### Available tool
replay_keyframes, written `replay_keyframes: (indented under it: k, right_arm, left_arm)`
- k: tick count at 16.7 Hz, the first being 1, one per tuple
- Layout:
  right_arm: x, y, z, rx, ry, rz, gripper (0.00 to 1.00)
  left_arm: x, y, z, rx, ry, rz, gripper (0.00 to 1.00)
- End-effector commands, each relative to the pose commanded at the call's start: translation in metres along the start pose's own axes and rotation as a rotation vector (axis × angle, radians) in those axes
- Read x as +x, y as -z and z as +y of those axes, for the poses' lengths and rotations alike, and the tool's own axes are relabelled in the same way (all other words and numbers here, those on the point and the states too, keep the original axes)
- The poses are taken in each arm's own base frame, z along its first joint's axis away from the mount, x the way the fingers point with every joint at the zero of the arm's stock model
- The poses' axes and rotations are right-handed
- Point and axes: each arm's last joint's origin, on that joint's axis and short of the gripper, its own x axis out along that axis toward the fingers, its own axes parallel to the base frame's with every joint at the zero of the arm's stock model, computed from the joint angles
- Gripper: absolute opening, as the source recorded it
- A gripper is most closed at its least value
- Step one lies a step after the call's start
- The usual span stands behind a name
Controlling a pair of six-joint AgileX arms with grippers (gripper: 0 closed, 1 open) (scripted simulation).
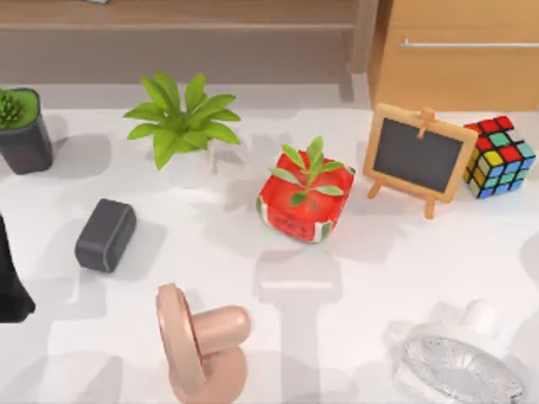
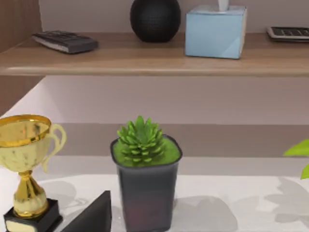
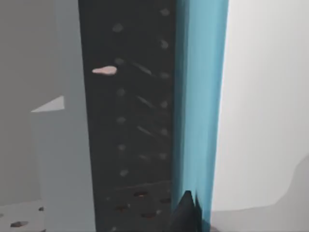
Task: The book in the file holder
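The book (image 3: pixel 199 96) appears in the right wrist view as a tall teal-blue strip, seen edge-on and very close. It stands right against a dark perforated wall (image 3: pixel 128 125), which looks like the file holder's mesh side. A dark tip of my right gripper (image 3: pixel 186 212) lies against the book's cover at its near end. Pale grey panels (image 3: pixel 67 145) flank the mesh wall on its other side. My left arm (image 1: pixel 10 282) is parked at the table's left edge.
On the table stand a leafy plant (image 1: pixel 181 122), a red potted plant (image 1: pixel 305 198), a chalkboard easel (image 1: pixel 418 156), a colour cube (image 1: pixel 498 156), a grey box (image 1: pixel 105 234), a pink fan (image 1: pixel 198 341) and a white fan (image 1: pixel 459 362). A succulent pot (image 2: pixel 146 183) and a trophy (image 2: pixel 26 164) sit at the far left.
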Motion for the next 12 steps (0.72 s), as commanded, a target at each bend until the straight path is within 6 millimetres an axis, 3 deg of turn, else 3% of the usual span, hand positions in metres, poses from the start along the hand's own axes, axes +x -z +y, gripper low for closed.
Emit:
replay_keyframes:
  k: [8, 12]
  right_arm:
    - [0.0, 0.0, 0.0, 0.0, 0.0, 0.0, 0.98]
    - [0.0, 0.0, 0.0, 0.0, 0.0, 0.0, 1.0]
  left_arm:
    - [0.0, 0.0, 0.0, 0.0, 0.0, 0.0, 1.0]
    - [0.0, 0.0, 0.0, 0.0, 0.0, 0.0, 1.0]
